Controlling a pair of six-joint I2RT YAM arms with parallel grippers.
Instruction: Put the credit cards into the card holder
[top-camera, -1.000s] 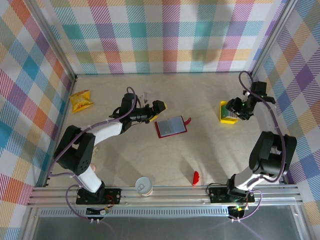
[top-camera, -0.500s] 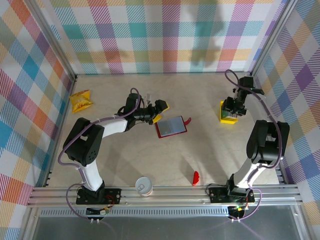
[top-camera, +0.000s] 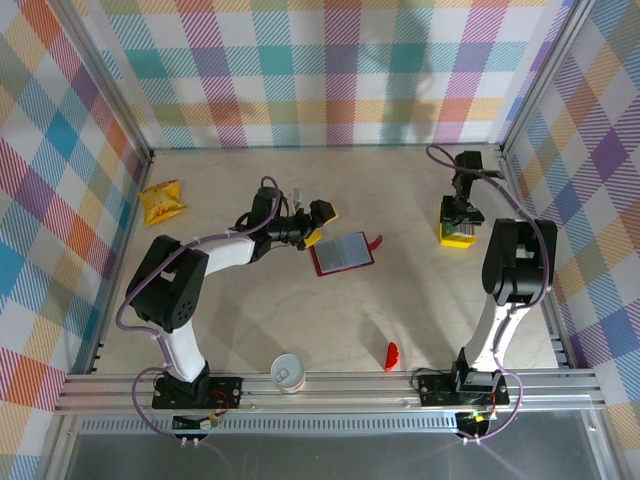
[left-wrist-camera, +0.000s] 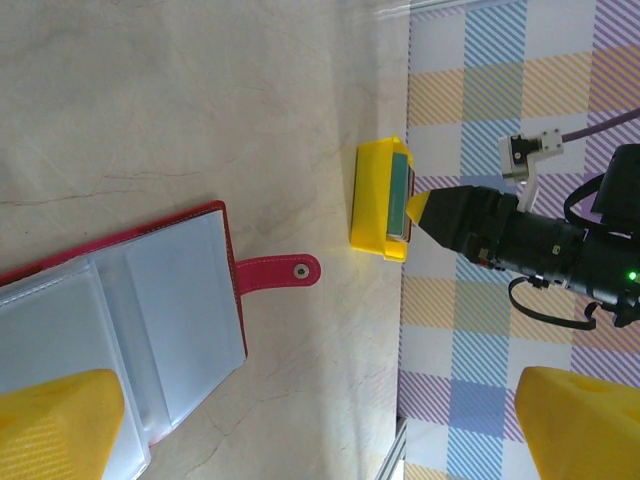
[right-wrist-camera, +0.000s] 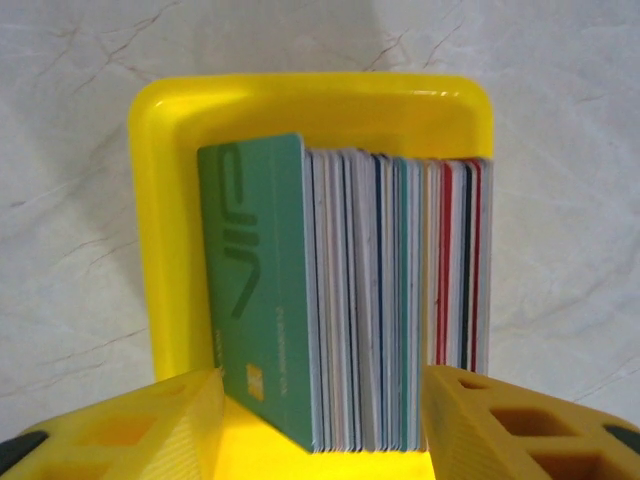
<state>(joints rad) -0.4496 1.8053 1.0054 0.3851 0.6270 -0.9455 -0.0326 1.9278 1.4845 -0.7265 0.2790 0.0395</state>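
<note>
Clearly the step in hand is picking a card out of the stack. The right gripper (right-wrist-camera: 320, 405) hangs straight over the credit cards (right-wrist-camera: 390, 300), its fingers apart and straddling the pack, with nothing clamped between them. The cards stand on edge, packed tight in a yellow tray (right-wrist-camera: 300, 100) directly below that gripper, a green card at one end and white, teal and red edges behind it.

To do this well, I judge the fingers should narrow until they bracket one or two cards at an end of the pack, then come down squarely on the top edges. The cards are thin, stiff, slick plastic pressed face to face, so a wide pinch would likely lift a whole wad or let them fan out and slip. The tray looks like light moulded plastic with rounded corners and may ride up with the cards.

The left gripper (left-wrist-camera: 320, 400) stands wide apart, holding nothing, just beside the card holder (left-wrist-camera: 150, 310), which lies spread flat on the pale marbled bench. Its cover is dark-red leatherette; the pockets inside are glossy clear film, limp and flat, so their mouths will probably need a card entered at a shallow slant.
</note>
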